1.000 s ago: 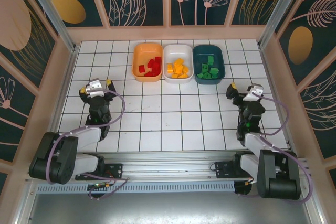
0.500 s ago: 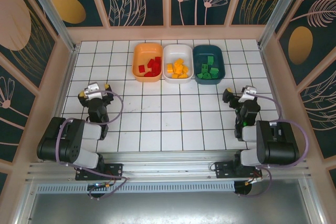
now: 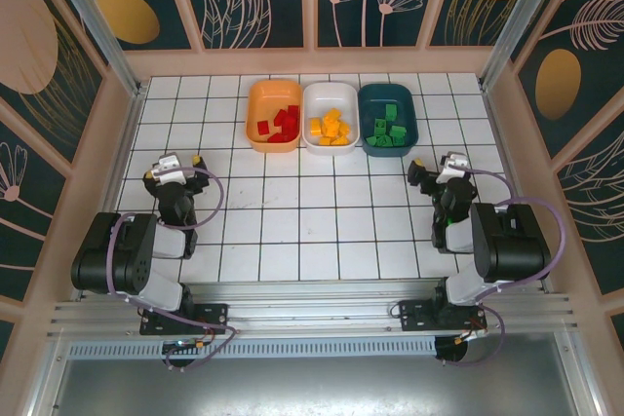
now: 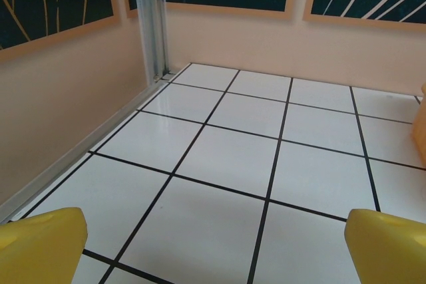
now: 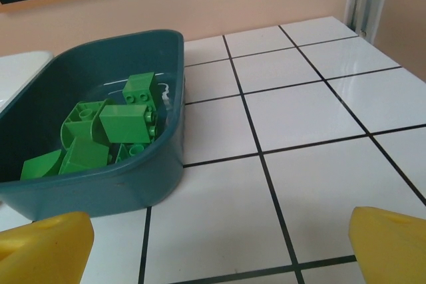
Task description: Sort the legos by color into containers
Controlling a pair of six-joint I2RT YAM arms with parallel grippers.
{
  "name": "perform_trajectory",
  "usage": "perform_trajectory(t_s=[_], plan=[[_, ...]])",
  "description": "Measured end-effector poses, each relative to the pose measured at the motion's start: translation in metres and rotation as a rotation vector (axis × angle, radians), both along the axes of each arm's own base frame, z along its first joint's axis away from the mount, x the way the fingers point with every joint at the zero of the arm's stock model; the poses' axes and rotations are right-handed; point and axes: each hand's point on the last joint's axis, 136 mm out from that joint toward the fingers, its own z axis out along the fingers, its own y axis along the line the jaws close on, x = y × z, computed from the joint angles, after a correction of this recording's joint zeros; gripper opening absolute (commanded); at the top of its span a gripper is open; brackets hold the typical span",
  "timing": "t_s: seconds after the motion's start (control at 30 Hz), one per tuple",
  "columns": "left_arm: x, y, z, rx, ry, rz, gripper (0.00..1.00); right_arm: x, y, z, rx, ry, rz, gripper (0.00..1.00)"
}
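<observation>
Arms [image 3: 178, 213] drew back | left claw [image 3: 175, 166], right claw [image 3: 436, 171] spread, empty | legos [image 3: 330, 128] color-sorted in bins [image 3: 259, 102]

No text, label, brand, number or sign can be read anywhere; the wall panels carry only leaf and flower drawings and plain rounded shapes.

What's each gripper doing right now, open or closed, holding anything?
Left gripper: open, holding nothing.
Right gripper: open, holding nothing.
</observation>
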Motion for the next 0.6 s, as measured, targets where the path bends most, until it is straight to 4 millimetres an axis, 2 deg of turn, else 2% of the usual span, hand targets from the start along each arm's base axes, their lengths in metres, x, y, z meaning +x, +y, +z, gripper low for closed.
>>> perform_trajectory(t_s=[0.6], plan=[[0.0003,-0.0001,0.0028,-0.003,-0.013,0.000,0.99,0.0006,-0.0002,0.0008,0.000,-0.002,0.000,0.99]])
